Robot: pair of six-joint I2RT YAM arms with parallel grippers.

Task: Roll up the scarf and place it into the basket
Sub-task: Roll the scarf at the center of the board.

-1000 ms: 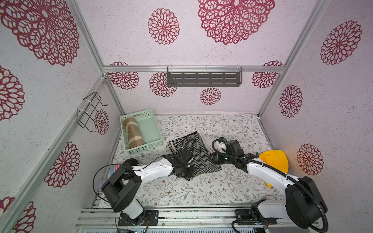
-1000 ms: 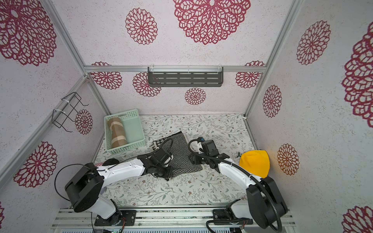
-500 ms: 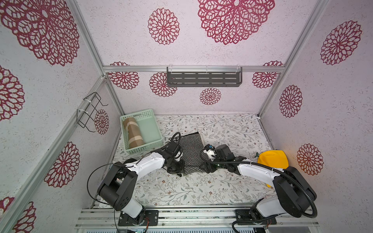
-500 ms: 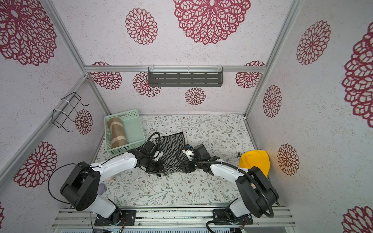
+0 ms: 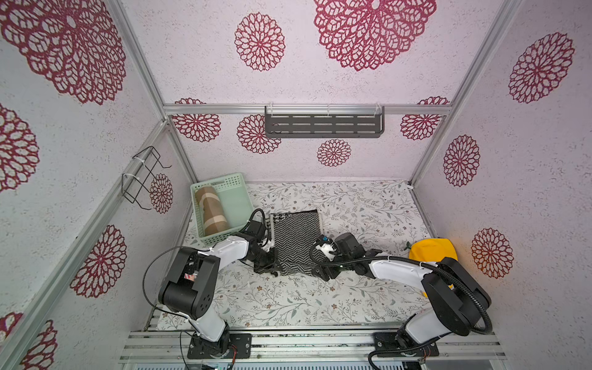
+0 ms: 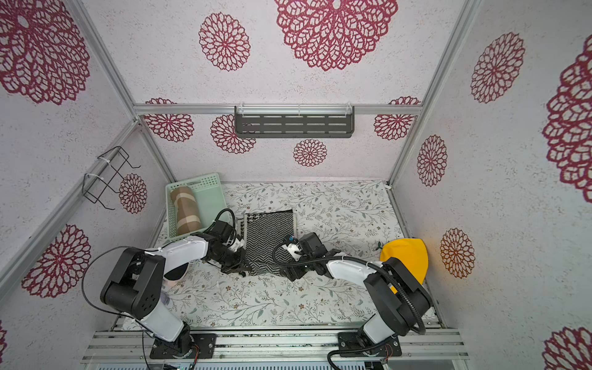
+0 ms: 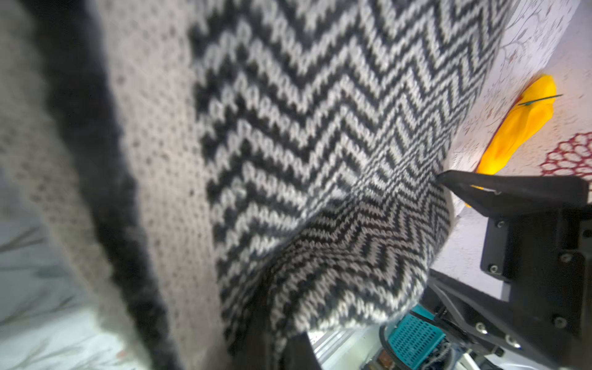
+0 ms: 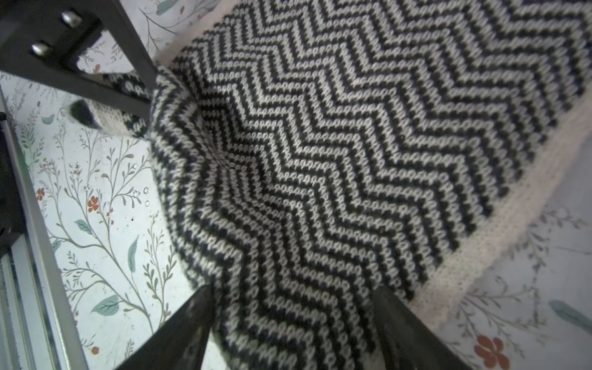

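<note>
Seeing the scarf [image 5: 296, 237] flat on the counter [image 5: 288, 301] just beside the basket [image 5: 221, 182], outside it. We log the left tool [image 5: 272, 268] pinching the scarf's robot-side corner nearer the basket, edge lifted. The right tool [image 5: 320, 273] is spread, fingers [image 8: 179, 336] straddling the corner farther from the basket.

Black-and-white chevron scarf [image 7: 320, 144] close up, folded edge, yellow object [image 7: 519, 128] beyond

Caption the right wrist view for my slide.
Right gripper open astride the zigzag scarf, left gripper pinching its corner, on a floral tablecloth.
</note>
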